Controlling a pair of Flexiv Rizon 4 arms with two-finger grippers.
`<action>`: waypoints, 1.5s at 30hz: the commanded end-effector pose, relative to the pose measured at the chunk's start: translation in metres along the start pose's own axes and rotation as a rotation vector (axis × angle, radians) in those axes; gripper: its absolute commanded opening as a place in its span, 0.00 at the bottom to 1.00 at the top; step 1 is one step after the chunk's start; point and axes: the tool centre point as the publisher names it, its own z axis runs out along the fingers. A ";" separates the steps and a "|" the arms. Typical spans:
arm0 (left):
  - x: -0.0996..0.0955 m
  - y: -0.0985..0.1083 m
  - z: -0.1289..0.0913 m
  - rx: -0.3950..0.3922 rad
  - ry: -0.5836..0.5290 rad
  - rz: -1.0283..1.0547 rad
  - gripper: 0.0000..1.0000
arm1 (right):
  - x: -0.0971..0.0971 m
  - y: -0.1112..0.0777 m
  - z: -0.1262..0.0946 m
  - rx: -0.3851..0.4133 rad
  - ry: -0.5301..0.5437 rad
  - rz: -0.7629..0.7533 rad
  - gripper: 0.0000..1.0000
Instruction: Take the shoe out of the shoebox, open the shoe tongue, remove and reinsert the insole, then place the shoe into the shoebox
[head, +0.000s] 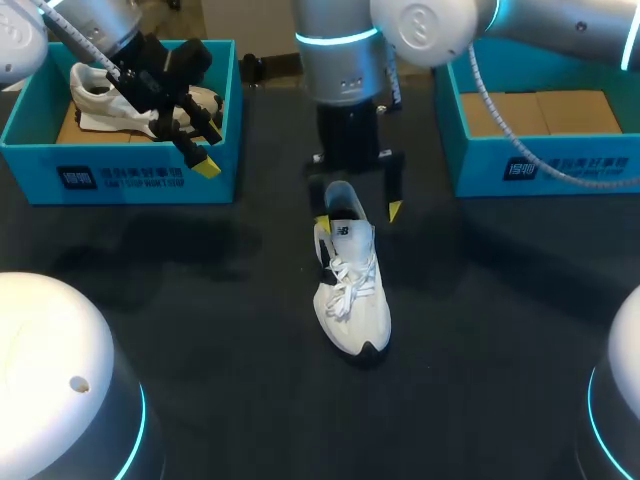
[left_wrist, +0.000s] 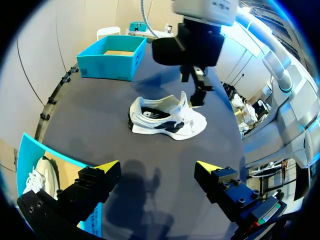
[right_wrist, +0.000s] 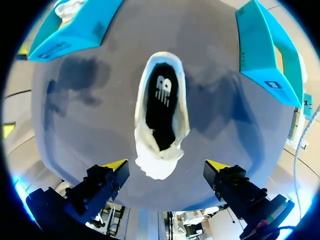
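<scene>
left shoebox (head: 120, 175) — white shoe (head: 95, 95) inside | loose shoe (head: 352, 290) (on table) | left gripper (left_wrist: 157, 167), right gripper (right_wrist: 166, 165) — spread, empty

My left end effector (left_wrist: 157, 166) is high over the dark worktop (left_wrist: 90, 130), its yellow-tipped fingers wide apart with nothing between them. Ahead of it a white shoe (left_wrist: 167, 117) rests on the worktop, its dark inside showing. The right end effector (left_wrist: 192, 90) hangs just above this shoe. A teal shoebox (left_wrist: 112, 62) stands further behind. Beside my left finger is a second shoebox (left_wrist: 30, 150) with another white shoe (left_wrist: 37, 177) inside.
</scene>
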 end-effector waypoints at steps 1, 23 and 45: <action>0.001 0.001 0.000 -0.001 -0.002 0.000 1.00 | 0.001 -0.012 0.008 -0.034 0.022 0.001 1.00; 0.001 0.001 0.000 -0.001 -0.002 0.000 1.00 | 0.010 -0.007 0.032 -0.004 0.068 -0.003 0.31; 0.001 0.001 0.000 -0.001 -0.002 0.000 1.00 | 0.005 0.036 0.042 0.005 0.070 -0.074 0.19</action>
